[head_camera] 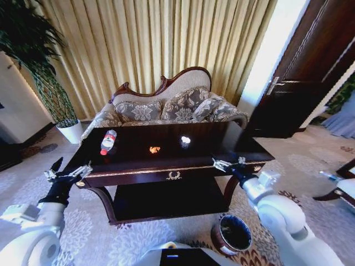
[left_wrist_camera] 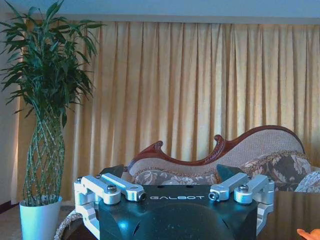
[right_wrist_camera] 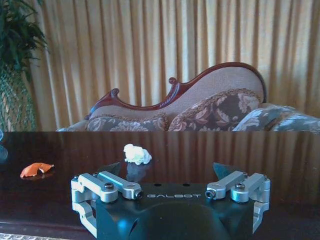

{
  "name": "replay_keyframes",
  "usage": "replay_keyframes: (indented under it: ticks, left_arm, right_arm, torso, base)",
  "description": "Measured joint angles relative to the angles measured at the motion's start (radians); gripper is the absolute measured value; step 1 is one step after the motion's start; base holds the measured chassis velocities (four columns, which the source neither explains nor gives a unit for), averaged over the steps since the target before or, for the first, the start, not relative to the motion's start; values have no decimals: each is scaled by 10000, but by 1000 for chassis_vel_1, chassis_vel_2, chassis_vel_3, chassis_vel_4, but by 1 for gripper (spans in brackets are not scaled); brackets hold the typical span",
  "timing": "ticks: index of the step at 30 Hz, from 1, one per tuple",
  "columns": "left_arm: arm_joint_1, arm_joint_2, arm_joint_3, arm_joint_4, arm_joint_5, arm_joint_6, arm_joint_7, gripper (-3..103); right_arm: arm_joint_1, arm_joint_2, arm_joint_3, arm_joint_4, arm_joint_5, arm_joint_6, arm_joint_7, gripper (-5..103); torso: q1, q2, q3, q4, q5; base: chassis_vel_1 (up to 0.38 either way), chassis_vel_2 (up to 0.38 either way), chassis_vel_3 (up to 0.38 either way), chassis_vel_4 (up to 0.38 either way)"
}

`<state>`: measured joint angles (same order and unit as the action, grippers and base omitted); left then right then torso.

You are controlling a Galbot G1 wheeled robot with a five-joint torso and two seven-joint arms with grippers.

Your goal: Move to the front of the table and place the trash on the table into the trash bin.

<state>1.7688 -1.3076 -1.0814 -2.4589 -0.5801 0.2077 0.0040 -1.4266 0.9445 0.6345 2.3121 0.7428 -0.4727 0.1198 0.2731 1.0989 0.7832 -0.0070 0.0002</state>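
Facing the large dark glossy wooden table (head_camera: 166, 160) with gold trim and a gold wreath emblem on its front edge; robot is parked at the near side. Both arms raised, one at each near corner.

Left gripper (head_camera: 67, 173) hangs just off the table's near-left corner, jaws spread wide, nothing between them. Left wrist view confirms: left gripper (left_wrist_camera: 170, 176) fingers splayed apart, empty.

Right gripper (head_camera: 228, 162) sits at the near-right edge of the tabletop, jaws also wide, holding nothing. Right wrist view: right gripper (right_wrist_camera: 170, 174) open, tabletop stretching away past it.

Trash on the table, all untouched:
- clear plastic bottle with red cap and red-white label (head_camera: 108, 142), lying on its side, far-left part of the top
- small orange scrap (head_camera: 155, 149), about centre
- small white paper wad (head_camera: 185, 141), right of the scrap, well apart from the bottle

From the right wrist, the wad (right_wrist_camera: 137, 154) lies out beyond the fingers and the scrap (right_wrist_camera: 36, 169) well off to one side of it.

Small dark brownish cylindrical trash bin (head_camera: 233, 234) with black inside stands on the patterned carpet, near-right of the table, beside the right arm.

Behind the table: carved-frame patterned sofa (head_camera: 166, 105), gold curtains (head_camera: 155, 39), potted plant in a white pot (head_camera: 52, 88) at far left.
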Motion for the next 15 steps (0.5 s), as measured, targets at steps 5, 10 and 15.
replay_keyframes:
  ticks: [5, 10, 15]
  left_arm:
    - [-50, -42, 42, 7, 64, -1, -1, 100]
    - [-78, -109, 102, -16, 162, 33, -11, 100]
    - [-96, -110, 44, -9, 194, 70, -57, 100]
  right_arm:
    - [1096, -329, -849, -700, 144, -71, 273, 100]
    - [2580, -387, -1971, -1509, 151, -119, 478, 100]
    - [3696, -315, -3037, -2204, 137, -137, 517, 100]
  torso:
    - [0, 0, 0, -1, -1]
    - [1, -1, 0, 1, -2]
    - [0, -2, 1, -1, -1]
  base:
    - [0, 0, 0, 0]
    - [0, 0, 0, 0]
    - [0, 0, 0, 0]
